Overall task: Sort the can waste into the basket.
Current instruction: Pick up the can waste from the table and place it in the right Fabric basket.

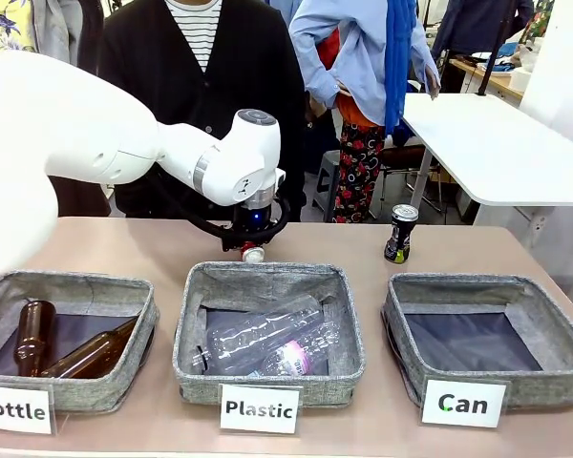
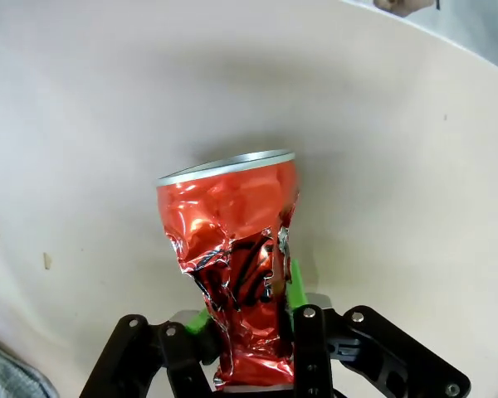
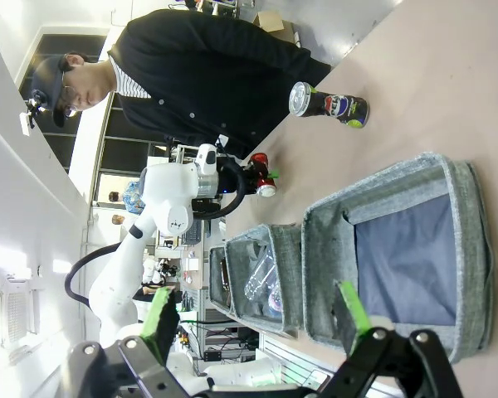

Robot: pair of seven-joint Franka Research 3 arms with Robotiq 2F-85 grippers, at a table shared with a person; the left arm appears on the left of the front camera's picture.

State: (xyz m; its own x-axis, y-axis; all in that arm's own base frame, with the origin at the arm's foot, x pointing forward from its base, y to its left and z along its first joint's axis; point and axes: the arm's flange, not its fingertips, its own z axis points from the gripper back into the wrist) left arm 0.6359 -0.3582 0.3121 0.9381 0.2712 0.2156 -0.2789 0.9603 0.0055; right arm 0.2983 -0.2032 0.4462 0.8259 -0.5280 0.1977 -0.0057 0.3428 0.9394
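Left wrist view: the left pincer (image 2: 247, 303) is clamped on the crumpled red can (image 2: 228, 224), near the far edge of the desk (image 1: 124, 248), behind the Plastic basket (image 1: 349, 324). The black can (image 1: 399, 234) stands upright near that edge, behind the Can basket (image 1: 554, 367), which holds nothing yet. The right pincer (image 3: 256, 319) stands apart, empty. By my judgement, both cans remain to be dropped in; one is gripped, none delivered.

Dented red can (image 2: 232, 274) held; black can (image 1: 400, 233) stands upright behind grey basket (image 1: 477, 283).
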